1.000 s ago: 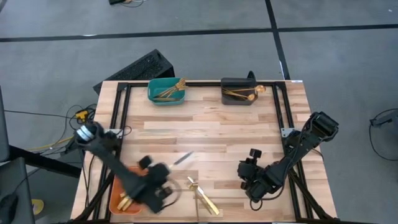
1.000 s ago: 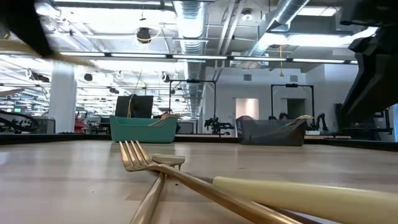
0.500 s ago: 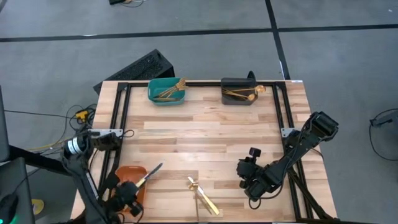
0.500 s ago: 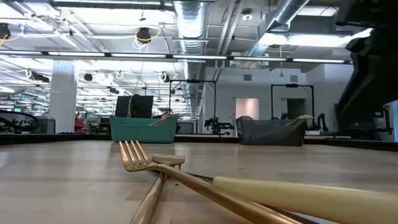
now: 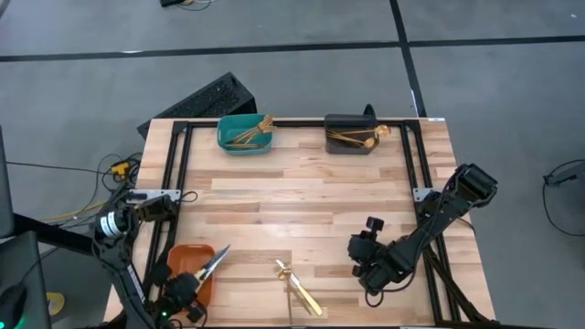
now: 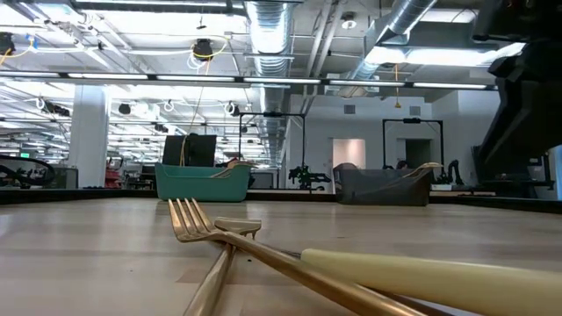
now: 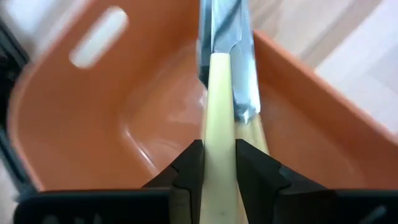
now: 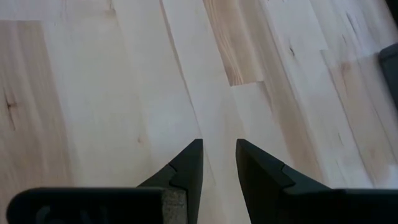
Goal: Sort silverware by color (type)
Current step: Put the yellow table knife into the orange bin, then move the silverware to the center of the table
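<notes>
My left gripper (image 5: pixel 195 278) (image 7: pixel 217 155) hangs over the orange bin (image 5: pixel 178 260) (image 7: pixel 93 112) at the table's near left corner, shut on a knife (image 5: pixel 215 262) with a pale gold handle and a silver blade. Another knife (image 7: pixel 252 127) lies in the bin below it. A gold fork (image 5: pixel 283 268) (image 6: pixel 189 219) and a pale-handled knife (image 5: pixel 308 298) (image 6: pixel 439 272) lie crossed on the table near its front edge. My right gripper (image 5: pixel 360 258) (image 8: pixel 217 155) hovers to their right, slightly open, with only bare wood under it. My left gripper pinches the knife's handle (image 7: pixel 217 134) between its two fingers, one on each side. The knife runs along the fingers, its blade (image 7: pixel 225 31) sticking out past their tips. The fingers slant down from the table's near left. The knife is lifted clear over the orange bin.
A teal bin (image 5: pixel 245 134) and a dark grey bin (image 5: pixel 352 135), each holding gold silverware, stand at the table's far edge. Bare wood spreads across the middle of the table (image 5: pixel 311 196). The black frame rails (image 5: pixel 178 174) run along the left and right sides.
My left gripper has carried the knife from over the table beside the fork toward the table's left edge and a little down, over the orange bin, and has turned on the way. The knife stays in its hold, blade ahead.
</notes>
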`<move>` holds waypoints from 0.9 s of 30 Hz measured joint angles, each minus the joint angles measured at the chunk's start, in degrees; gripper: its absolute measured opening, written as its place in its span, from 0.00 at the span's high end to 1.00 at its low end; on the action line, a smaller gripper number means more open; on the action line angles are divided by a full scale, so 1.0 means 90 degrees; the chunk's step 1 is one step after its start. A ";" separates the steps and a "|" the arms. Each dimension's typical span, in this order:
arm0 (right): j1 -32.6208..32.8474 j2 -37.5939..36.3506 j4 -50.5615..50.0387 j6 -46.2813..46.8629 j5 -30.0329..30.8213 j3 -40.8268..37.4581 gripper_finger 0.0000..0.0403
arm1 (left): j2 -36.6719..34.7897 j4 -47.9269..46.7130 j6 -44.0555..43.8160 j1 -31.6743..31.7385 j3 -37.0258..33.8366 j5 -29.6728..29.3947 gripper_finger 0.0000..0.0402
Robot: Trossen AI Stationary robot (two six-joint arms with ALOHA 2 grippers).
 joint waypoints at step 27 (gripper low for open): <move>-0.0941 0.0894 0.5440 -0.2342 -0.2198 0.0010 0.70 | -0.0015 0.1086 0.2835 0.1505 0.0841 -0.3203 0.51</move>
